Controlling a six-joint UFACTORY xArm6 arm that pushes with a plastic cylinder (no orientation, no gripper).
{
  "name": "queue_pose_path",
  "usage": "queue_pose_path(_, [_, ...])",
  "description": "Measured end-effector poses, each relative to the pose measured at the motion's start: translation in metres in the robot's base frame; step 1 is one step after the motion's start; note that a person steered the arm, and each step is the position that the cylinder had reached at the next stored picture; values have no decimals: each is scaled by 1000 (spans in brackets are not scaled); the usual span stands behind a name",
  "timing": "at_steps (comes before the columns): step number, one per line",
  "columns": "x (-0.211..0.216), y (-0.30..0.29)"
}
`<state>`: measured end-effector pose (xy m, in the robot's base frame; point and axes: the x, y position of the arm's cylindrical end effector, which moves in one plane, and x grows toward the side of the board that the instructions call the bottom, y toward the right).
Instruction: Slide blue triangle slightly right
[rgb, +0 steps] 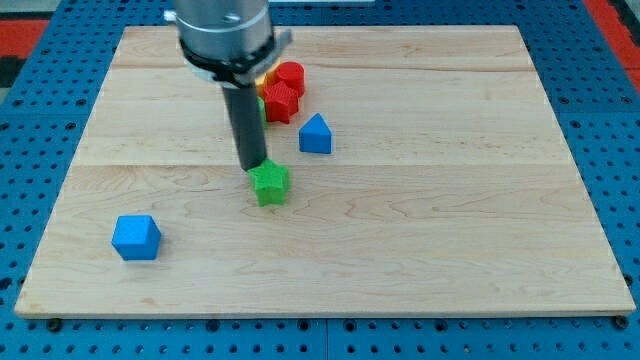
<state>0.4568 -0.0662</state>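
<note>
You see a green star block (269, 184) near the middle of the wooden board (450, 230). Toward the view's top sit two red blocks (284, 90), touching each other, with a sliver of yellow block (262, 80) just at their left, its shape hidden. A blue cube (136, 237) lies well apart, at the view's lower left. Blue pegboard (40, 110) surrounds the board.

We see the blue triangle (315, 134) resting flat on the wooden board, its peak pointing toward the view's top. It sits apart from our tip (254, 166), to the view's right and slightly above.
</note>
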Motion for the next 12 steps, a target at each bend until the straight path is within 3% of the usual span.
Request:
queue_pose_path(3, [60, 28])
queue_pose_path(4, [29, 38])
queue_pose_path(6, [-6, 124])
queue_pose_path(8, [-11, 55])
queue_pose_path(10, [-11, 30])
queue_pose_path(11, [-18, -19])
queue_pose_path(12, [-53, -20])
